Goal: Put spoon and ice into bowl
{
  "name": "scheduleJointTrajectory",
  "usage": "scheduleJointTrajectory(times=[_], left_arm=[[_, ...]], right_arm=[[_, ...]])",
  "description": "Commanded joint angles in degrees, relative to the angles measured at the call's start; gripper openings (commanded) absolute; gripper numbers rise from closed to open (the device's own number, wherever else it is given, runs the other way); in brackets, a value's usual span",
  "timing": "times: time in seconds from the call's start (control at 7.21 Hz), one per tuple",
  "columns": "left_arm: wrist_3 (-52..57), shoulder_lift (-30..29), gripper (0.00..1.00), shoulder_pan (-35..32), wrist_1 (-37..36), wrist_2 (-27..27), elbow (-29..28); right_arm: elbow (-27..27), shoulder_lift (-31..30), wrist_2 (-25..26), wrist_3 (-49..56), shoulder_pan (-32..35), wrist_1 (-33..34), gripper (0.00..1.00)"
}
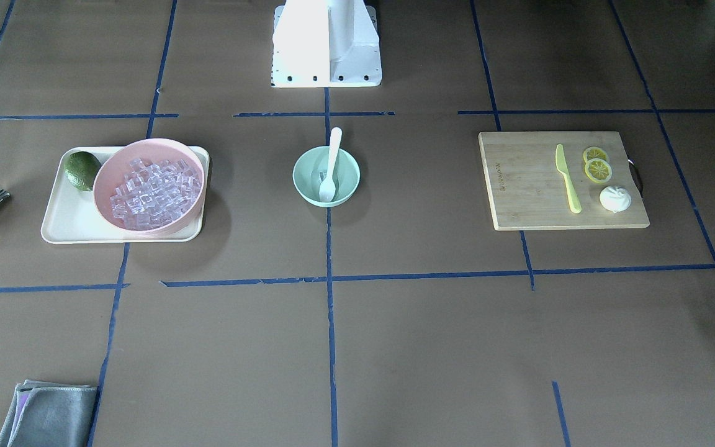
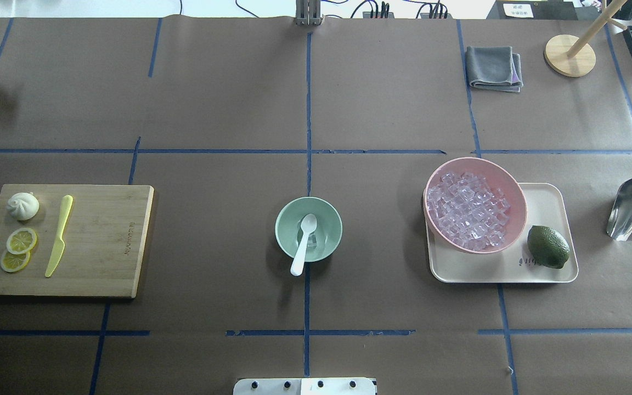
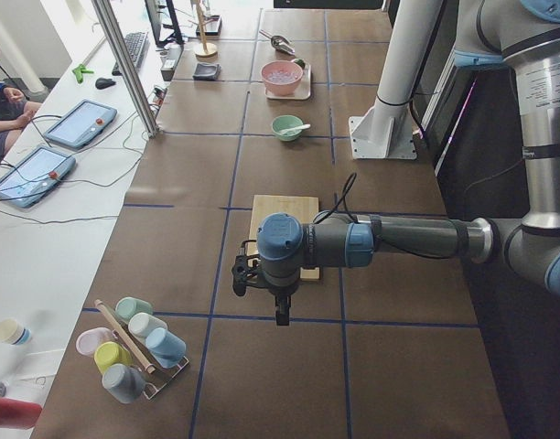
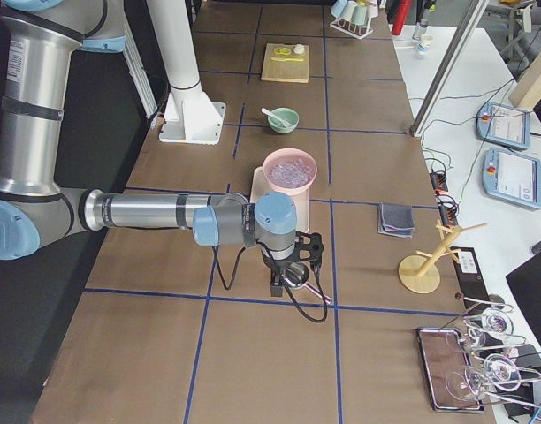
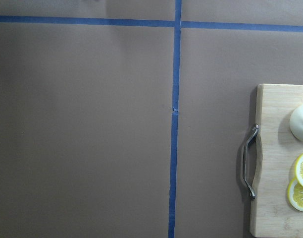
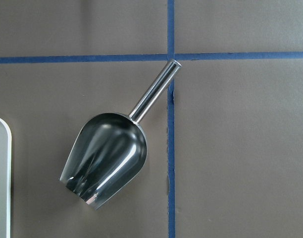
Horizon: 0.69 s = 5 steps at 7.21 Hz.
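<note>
The white spoon (image 1: pixel 331 162) lies in the mint-green bowl (image 1: pixel 305 184) at the table's middle, scoop inside and handle leaning over the rim toward the robot. It also shows in the overhead view (image 2: pixel 303 236). Clear ice (image 2: pixel 317 239) seems to lie in the bowl beside the scoop. More ice (image 1: pixel 152 192) is heaped in the pink bowl (image 1: pixel 149 148). My left gripper (image 3: pixel 282 315) hangs over the table past the cutting board's handle end. My right gripper (image 4: pixel 278 287) hangs over the metal scoop (image 6: pixel 107 153). I cannot tell whether either is open or shut.
The pink bowl and an avocado (image 1: pixel 82 169) sit on a cream tray (image 1: pixel 59 223). A cutting board (image 1: pixel 519 186) holds a yellow-green knife (image 1: pixel 567 180), lemon slices and a white bun. A grey cloth (image 2: pixel 492 67) lies at the far side.
</note>
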<state>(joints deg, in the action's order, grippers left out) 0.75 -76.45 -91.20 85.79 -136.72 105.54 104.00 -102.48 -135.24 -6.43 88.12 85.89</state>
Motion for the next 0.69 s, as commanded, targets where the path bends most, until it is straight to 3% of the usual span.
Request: scheduleJointTrajectory(times=[0.0, 0.55], left_arm=[[-0.3, 1.2, 1.00, -0.3, -0.2, 0.1, 0.1], [-0.4, 1.6, 1.00, -0.8, -0.1, 0.1, 0.3]], right_arm=[[-1.2, 0.1, 0.0, -0.1, 0.0, 0.0, 1.00], [-2.1, -0.5, -1.0, -0.8, 0.0, 0.4, 1.00]])
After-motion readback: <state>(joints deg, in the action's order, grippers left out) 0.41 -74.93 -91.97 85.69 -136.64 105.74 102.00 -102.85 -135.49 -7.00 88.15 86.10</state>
